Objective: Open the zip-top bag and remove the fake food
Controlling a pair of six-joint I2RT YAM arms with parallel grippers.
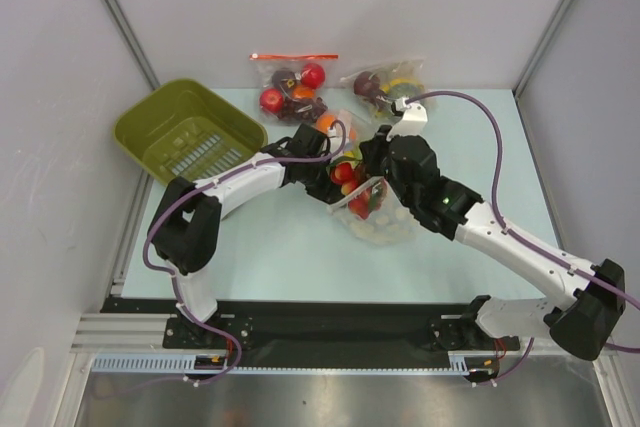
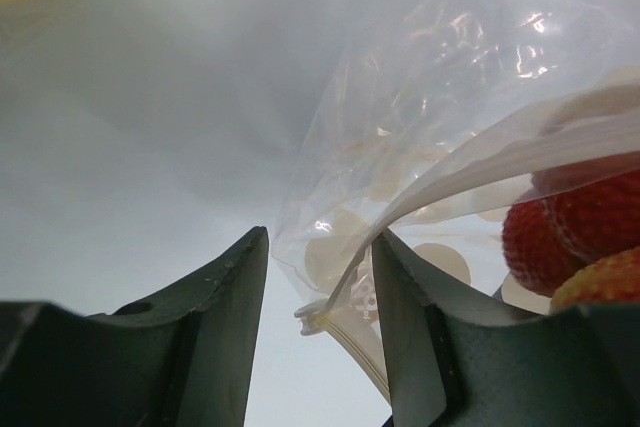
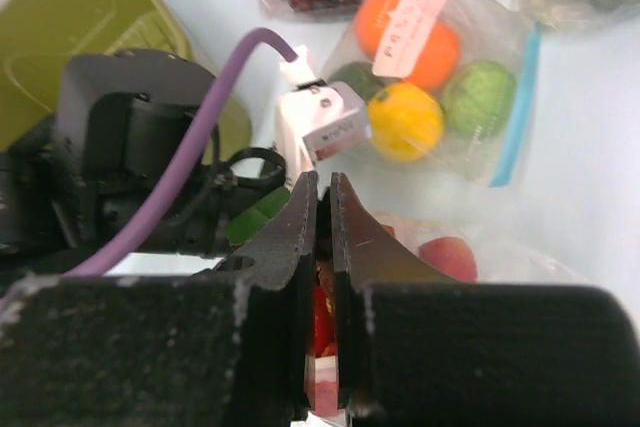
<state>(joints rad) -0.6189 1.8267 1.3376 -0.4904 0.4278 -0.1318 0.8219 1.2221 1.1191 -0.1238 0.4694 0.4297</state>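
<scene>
Clear zip-top bag (image 1: 378, 219) pinched by right gripper (image 3: 323, 197); pink label (image 3: 416, 5) writing unreadable.

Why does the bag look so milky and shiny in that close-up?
Left wrist view: the zip-top bag sits very close, so its plastic blurs, with glare streaks top right. Right wrist view: the fruit bag is evenly lit, slightly soft.

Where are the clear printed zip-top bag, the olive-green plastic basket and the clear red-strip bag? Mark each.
clear printed zip-top bag (image 1: 385, 230), top view, its lower printed film.
olive-green plastic basket (image 1: 160, 123), top view, left inner wall.
clear red-strip bag (image 1: 293, 56), top view, red zip strip.
</scene>
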